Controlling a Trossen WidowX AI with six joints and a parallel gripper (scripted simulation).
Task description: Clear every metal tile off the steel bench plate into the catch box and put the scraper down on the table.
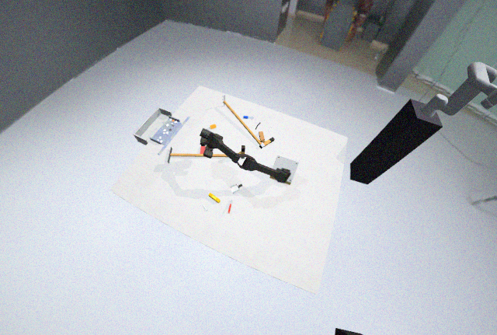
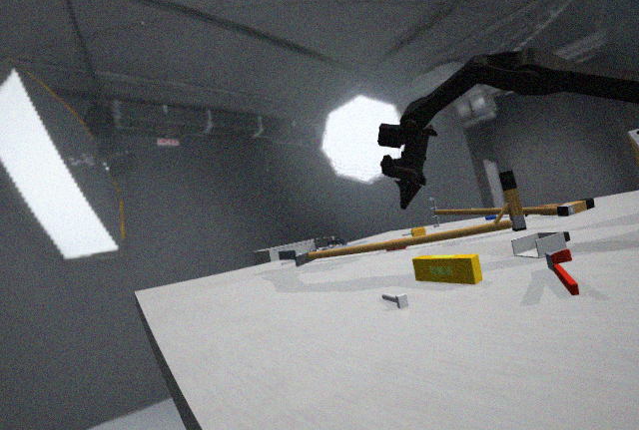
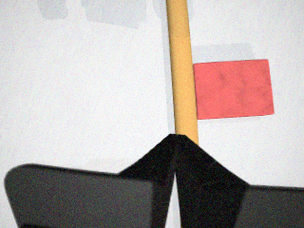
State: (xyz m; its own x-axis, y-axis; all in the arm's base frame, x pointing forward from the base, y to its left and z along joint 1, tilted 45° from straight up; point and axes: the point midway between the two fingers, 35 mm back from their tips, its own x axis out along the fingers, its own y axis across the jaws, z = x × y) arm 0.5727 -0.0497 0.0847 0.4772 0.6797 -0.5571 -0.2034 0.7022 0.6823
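Observation:
The long scraper [image 1: 184,155] [image 2: 360,246] [image 3: 180,57] lies on the table, its dark head toward the plate and an upright dark-topped grip at its other end. My gripper [image 2: 403,207] [image 3: 176,142] is shut and empty, above the scraper's wooden handle, its tips apart from it in the exterior view. The bluish steel bench plate [image 1: 170,135] is at the table's far left edge with several small pale tiles on it; they are too small to count. The grey catch box [image 1: 140,138] adjoins the plate's far side.
A flat red piece [image 1: 203,149] [image 3: 233,88] lies beside the handle. A second long tool [image 1: 241,120] [image 2: 464,212] lies behind. A yellow block [image 1: 214,197] [image 2: 447,268], a white bracket [image 1: 234,188] and a red-handled item [image 1: 229,207] [image 2: 566,278] lie on the near side.

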